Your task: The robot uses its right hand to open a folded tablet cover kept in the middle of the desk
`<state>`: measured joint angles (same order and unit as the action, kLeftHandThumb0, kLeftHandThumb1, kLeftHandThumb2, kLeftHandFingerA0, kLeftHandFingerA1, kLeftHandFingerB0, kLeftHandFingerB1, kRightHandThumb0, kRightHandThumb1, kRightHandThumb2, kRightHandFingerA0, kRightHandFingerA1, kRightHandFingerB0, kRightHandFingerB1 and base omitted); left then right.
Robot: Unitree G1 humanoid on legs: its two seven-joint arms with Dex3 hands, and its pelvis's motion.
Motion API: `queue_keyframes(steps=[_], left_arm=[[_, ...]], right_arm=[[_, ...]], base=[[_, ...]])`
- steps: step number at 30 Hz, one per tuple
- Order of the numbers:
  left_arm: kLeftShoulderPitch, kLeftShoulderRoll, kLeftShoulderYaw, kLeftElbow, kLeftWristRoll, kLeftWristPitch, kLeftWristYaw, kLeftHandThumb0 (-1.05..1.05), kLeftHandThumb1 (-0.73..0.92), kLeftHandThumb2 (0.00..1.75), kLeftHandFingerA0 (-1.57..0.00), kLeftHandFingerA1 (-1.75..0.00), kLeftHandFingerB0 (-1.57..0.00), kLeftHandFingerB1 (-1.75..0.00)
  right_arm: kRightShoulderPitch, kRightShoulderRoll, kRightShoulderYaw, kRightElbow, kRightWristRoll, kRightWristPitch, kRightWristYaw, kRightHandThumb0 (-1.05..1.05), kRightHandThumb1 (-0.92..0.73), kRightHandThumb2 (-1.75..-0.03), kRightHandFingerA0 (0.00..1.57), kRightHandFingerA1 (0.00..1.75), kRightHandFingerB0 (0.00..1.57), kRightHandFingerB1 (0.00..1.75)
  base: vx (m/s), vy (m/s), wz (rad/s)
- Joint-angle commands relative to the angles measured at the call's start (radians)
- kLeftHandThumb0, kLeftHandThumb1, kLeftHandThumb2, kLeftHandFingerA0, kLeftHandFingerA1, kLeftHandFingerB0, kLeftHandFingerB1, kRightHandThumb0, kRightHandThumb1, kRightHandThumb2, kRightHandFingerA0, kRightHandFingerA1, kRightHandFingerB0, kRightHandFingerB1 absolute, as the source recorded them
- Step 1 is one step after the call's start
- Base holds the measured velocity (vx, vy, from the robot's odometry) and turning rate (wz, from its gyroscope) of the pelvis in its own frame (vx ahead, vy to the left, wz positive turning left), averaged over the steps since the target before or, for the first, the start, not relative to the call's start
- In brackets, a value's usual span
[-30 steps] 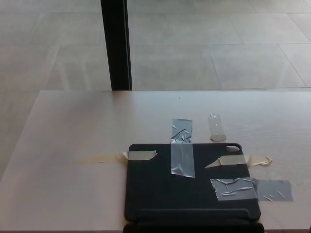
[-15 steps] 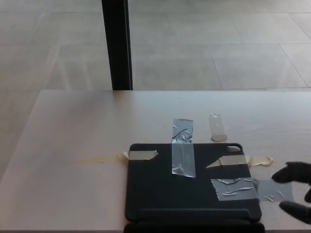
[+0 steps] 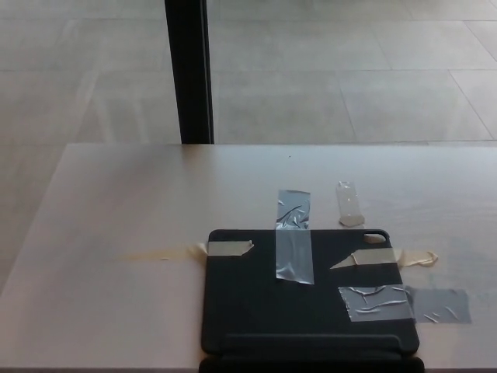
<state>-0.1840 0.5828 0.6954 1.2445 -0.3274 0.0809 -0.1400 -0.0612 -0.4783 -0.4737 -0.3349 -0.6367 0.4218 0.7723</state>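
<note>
A dark folded tablet cover (image 3: 303,299) lies flat and closed on the pale desk (image 3: 116,217), near the front edge at the middle. Strips of tape hold it down: a shiny grey strip (image 3: 293,237) over its far edge, a beige strip (image 3: 225,249) at its far left corner, another beige strip (image 3: 384,258) at its far right corner, and a grey strip (image 3: 404,303) across its right edge. Neither of my hands shows in the head view.
A short clear piece of tape (image 3: 349,203) sticks to the desk just beyond the cover. Past the desk's far edge a black post (image 3: 190,70) stands on a tiled floor (image 3: 349,70).
Half a second ago my right hand's black fingers showed at the right edge beside the cover; they have now left the picture. The view has shifted slightly left.
</note>
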Motion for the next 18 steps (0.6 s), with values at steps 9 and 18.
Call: queue_keyframes(steps=[9, 18], left_arm=[[0.07, 0.012, 0.004, 0.011, -0.026, 0.006, -0.029, -0.77, 0.77, 0.63, -0.67, -0.86, -0.35, -0.61], [0.089, -0.001, 0.005, 0.017, -0.027, -0.001, -0.029, -0.78, 0.76, 0.63, -0.63, -0.82, -0.38, -0.62]], right_arm=[[-0.012, 0.181, -0.905, 0.872, 0.591, -0.441, -0.931, -0.89, -0.9, -0.69, 0.49, 1.3, 0.26, 0.52], [-0.082, 0.148, -0.896, 1.188, 0.633, -0.53, -1.04, -0.78, -0.91, -0.67, 0.35, 0.82, 0.42, 0.54]], base=[[0.0, 0.0, 0.0], [0.0, 0.0, 0.0]])
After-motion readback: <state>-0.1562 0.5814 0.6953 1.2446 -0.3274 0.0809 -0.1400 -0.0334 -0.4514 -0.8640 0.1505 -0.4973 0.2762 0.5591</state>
